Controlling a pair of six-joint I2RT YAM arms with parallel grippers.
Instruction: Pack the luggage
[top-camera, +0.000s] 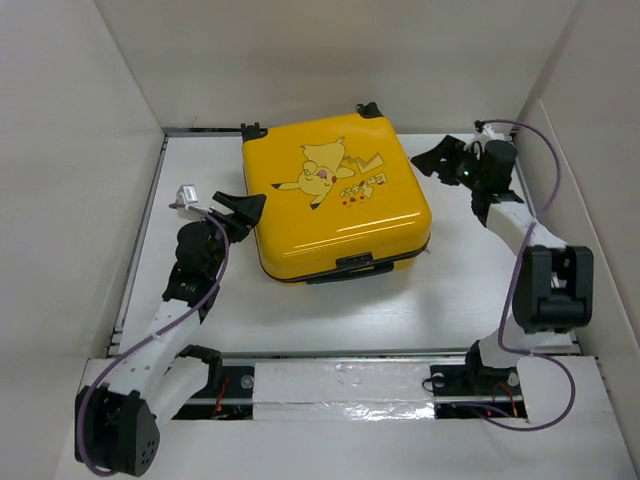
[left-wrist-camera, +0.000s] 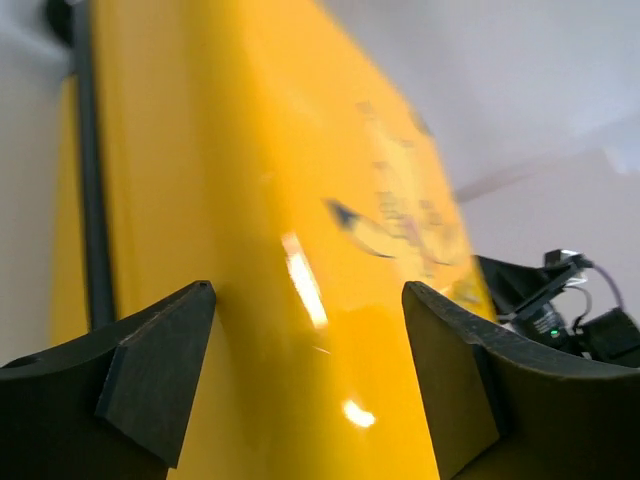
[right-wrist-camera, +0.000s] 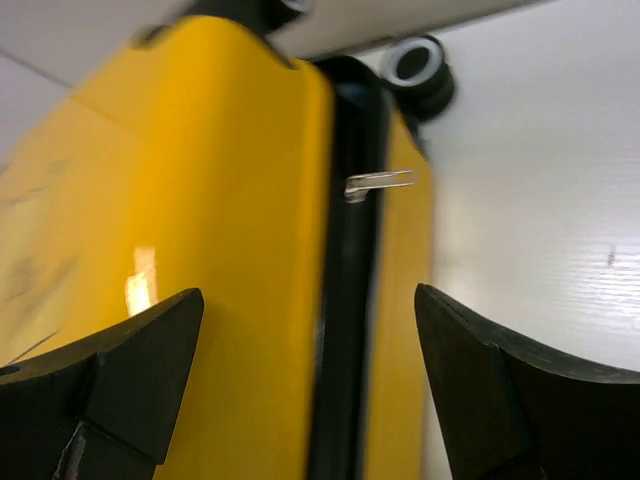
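Luggage (top-camera: 335, 195) lies flat and closed at the middle of the desk (top-camera: 400, 310) (printed shell uppermost). Left gripper (top-camera: 243, 208) stands at its left edge, fingers (left-wrist-camera: 155, 370) spread, holding nothing. Right gripper (top-camera: 432, 160) sits beside the far right corner, fingers (right-wrist-camera: 135, 365) likewise released.

A robot lab: white panels (top-camera: 70, 150) box in a white worktop (top-camera: 300, 320), two robot arms (top-camera: 165, 335) bolted at its near edge.
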